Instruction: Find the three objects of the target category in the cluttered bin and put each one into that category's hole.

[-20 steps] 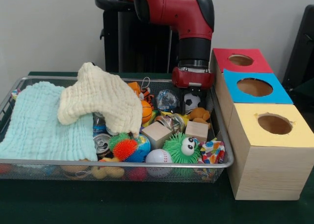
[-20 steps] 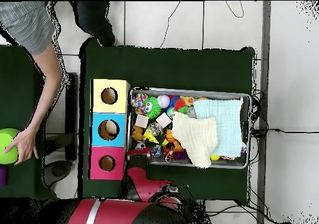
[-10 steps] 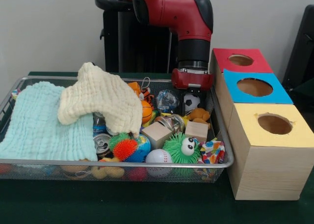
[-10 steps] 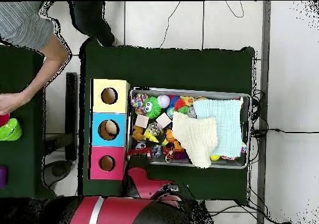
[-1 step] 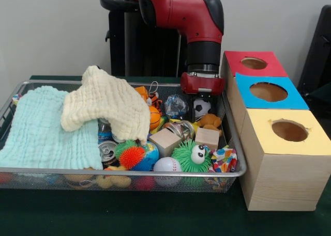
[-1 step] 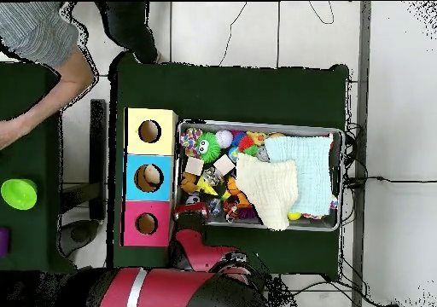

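At the wire bin's (image 5: 124, 170) near rim sit a white ball (image 5: 166, 164) and a green fuzzy toy (image 5: 190, 156); behind them two wooden blocks (image 5: 165, 141); two cloths (image 5: 106, 101) may hide targets; farthest, the gripper (image 5: 202, 97) hangs over a soccer ball (image 5: 201, 107), fingers hidden, so I cannot tell their state; packed toys could deflect a grasp; the holed boxes (image 5: 269, 91) stand beside.
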